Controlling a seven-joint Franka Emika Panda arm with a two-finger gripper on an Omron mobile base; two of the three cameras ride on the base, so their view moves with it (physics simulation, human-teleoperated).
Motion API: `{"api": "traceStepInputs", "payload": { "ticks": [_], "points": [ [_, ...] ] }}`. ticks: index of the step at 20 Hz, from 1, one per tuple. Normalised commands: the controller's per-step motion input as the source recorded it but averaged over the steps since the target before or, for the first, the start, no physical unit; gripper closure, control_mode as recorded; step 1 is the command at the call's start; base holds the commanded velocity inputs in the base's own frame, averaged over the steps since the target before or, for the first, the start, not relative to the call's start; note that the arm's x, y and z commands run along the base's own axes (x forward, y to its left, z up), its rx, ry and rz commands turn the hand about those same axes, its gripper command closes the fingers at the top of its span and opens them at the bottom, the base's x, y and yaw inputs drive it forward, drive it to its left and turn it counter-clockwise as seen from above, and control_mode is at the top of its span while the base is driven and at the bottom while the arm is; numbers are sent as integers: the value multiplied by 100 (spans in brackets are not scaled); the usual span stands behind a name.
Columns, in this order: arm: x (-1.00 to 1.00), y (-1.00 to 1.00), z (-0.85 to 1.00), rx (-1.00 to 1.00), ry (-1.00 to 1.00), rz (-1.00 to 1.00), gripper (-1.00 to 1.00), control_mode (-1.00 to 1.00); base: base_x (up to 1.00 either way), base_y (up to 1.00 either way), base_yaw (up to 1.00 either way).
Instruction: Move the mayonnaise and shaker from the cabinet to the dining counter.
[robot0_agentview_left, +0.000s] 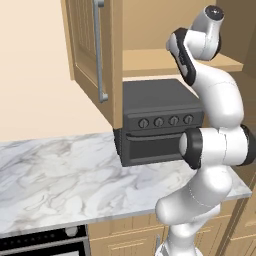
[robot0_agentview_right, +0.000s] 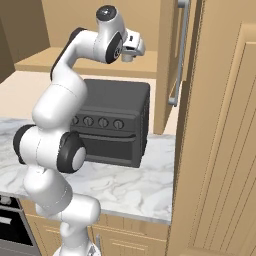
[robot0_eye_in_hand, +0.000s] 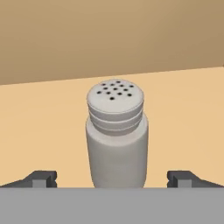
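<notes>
The shaker (robot0_eye_in_hand: 116, 135) is a small pale grey-white bottle with a perforated round top, standing upright on the wooden shelf (robot0_eye_in_hand: 183, 113) of the cabinet. My gripper (robot0_eye_in_hand: 113, 179) is open, with one dark fingertip (robot0_eye_in_hand: 42, 178) on each side of the shaker and a wide gap to both. In the right base view the hand (robot0_agentview_right: 131, 49) reaches over the cabinet shelf (robot0_agentview_right: 47, 62), above the toaster oven. The cabinet door (robot0_agentview_left: 95, 55) stands open. The mayonnaise and the dining counter are out of view.
A dark toaster oven (robot0_agentview_left: 160, 122) (robot0_agentview_right: 112, 125) sits on the marble wall counter (robot0_agentview_left: 60, 175) right under the cabinet. The second open door (robot0_agentview_right: 172, 65) and a tall wooden panel (robot0_agentview_right: 220, 150) close in the right side. A built-in oven (robot0_agentview_left: 40, 245) sits below the counter.
</notes>
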Motion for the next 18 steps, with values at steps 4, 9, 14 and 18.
{"api": "traceStepInputs", "payload": {
  "ticks": [4, 9, 14, 18],
  "points": [
    [20, -6, -4, 0, 0, 0, -100, -100, 0, 0, 0],
    [17, -6, -6, 0, 0, 0, -100, -100, 0, 0, 0],
    [18, -1, -7, 0, 0, 0, 100, -100, 0, 0, 0],
    [3, -1, -11, 0, -6, 0, 100, -100, 0, 0, 0]
  ]
}}
